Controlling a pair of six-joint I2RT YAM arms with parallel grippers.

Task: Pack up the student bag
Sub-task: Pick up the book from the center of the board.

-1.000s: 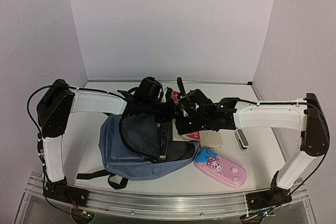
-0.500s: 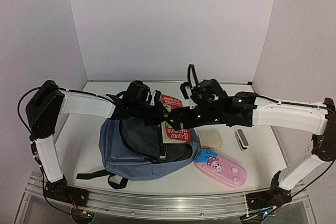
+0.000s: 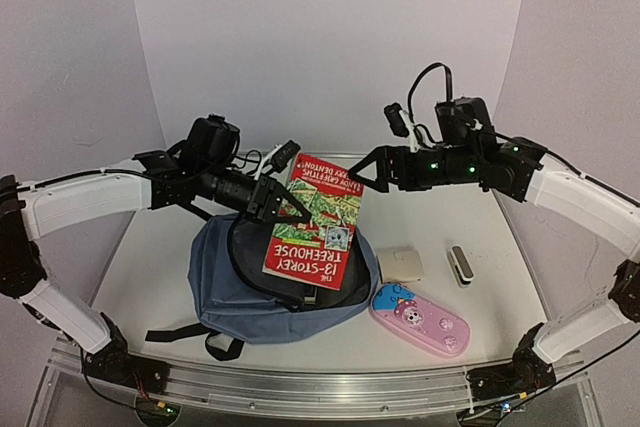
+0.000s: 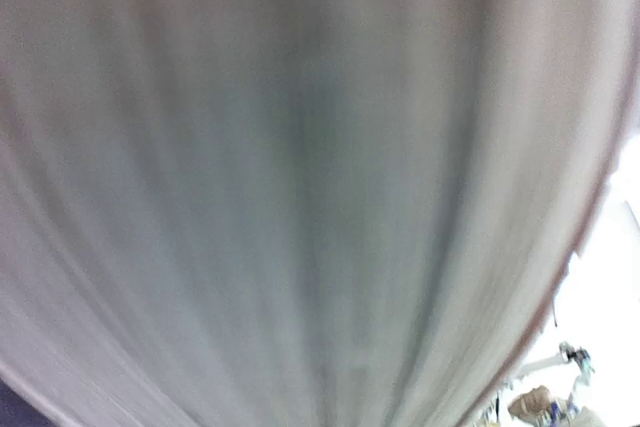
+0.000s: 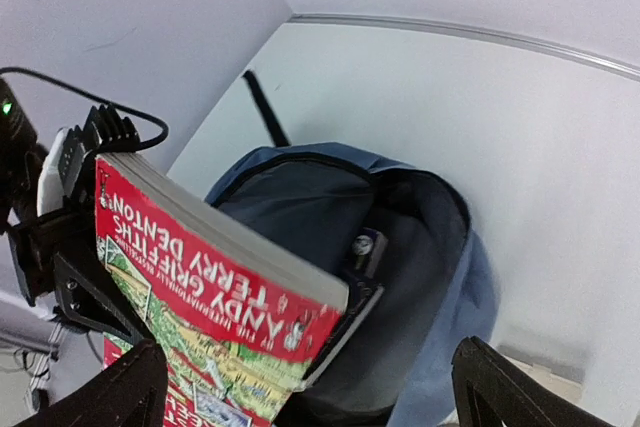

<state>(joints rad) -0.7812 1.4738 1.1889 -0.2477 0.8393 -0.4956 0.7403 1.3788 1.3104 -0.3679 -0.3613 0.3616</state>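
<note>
The slate-blue student bag (image 3: pixel 225 292) lies on the table with its mouth open, showing dark lining (image 5: pixel 310 197). A red paperback book (image 3: pixel 315 217) hangs tilted above the opening, and my left gripper (image 3: pixel 278 203) is shut on its left edge. In the left wrist view only a blurred pale surface fills the frame, hiding the fingers. My right gripper (image 3: pixel 368 171) is raised to the right of the book's top corner, open and holding nothing, its fingers (image 5: pixel 110 397) spread wide. A dark flat item (image 5: pixel 360 252) lies inside the bag under the book.
A pink pencil case (image 3: pixel 420 319) lies in front of the bag on the right. Behind it sit a beige square pad (image 3: pixel 402 264) and a small white and black object (image 3: pixel 459 266). Walls close in the table at the back and sides.
My right gripper has opened, let go of the book and risen up to the right. My left gripper has lifted the book up from the bag's mouth.
</note>
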